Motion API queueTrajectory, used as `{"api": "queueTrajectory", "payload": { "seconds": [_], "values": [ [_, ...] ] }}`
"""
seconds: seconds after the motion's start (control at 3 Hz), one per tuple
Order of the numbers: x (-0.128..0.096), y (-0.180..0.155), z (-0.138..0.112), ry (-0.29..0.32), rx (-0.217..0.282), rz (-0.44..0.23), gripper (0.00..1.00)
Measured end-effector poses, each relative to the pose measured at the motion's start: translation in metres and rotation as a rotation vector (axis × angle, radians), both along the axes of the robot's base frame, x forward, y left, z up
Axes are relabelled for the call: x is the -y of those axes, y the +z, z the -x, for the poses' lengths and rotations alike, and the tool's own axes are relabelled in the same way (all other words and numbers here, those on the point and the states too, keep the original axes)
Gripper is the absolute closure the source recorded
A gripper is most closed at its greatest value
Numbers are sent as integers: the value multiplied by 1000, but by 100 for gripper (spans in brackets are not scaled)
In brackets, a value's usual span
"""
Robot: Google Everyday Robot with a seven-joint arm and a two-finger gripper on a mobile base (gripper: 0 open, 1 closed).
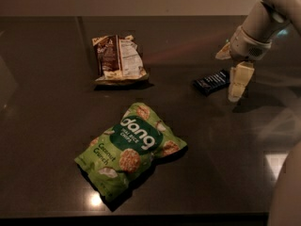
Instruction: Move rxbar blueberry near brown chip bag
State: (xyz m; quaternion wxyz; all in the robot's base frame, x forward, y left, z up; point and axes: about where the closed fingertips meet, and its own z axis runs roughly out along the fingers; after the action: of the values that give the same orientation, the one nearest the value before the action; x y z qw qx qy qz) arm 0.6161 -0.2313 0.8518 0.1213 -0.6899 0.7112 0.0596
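Observation:
The rxbar blueberry (pixel 211 82), a small dark navy wrapper, lies flat on the dark table at the right. The brown chip bag (pixel 118 59), with a white label panel, lies at the back left, well apart from the bar. My gripper (pixel 230 67) hangs just at the bar's right end, low over the table. It is open: one pale finger (pixel 237 81) is right beside the bar's right end, the other finger (pixel 225 51) is behind it. The gripper holds nothing.
A large bright green "dang" bag (pixel 130 147) lies in the front middle of the dark table (pixel 47 126). The table's front edge runs along the bottom. My arm (pixel 268 13) comes in from the upper right.

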Motion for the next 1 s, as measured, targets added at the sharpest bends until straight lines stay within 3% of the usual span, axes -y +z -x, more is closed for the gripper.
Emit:
{"api": "queueTrajectory", "payload": {
  "seconds": [0.33, 0.67, 1.0],
  "values": [
    [-2, -12, -7, 19, -12, -3, 0],
    [-8, -20, -11, 37, -27, -9, 16],
    [-16, -22, -15, 49, -45, -16, 41]
  ]
}}
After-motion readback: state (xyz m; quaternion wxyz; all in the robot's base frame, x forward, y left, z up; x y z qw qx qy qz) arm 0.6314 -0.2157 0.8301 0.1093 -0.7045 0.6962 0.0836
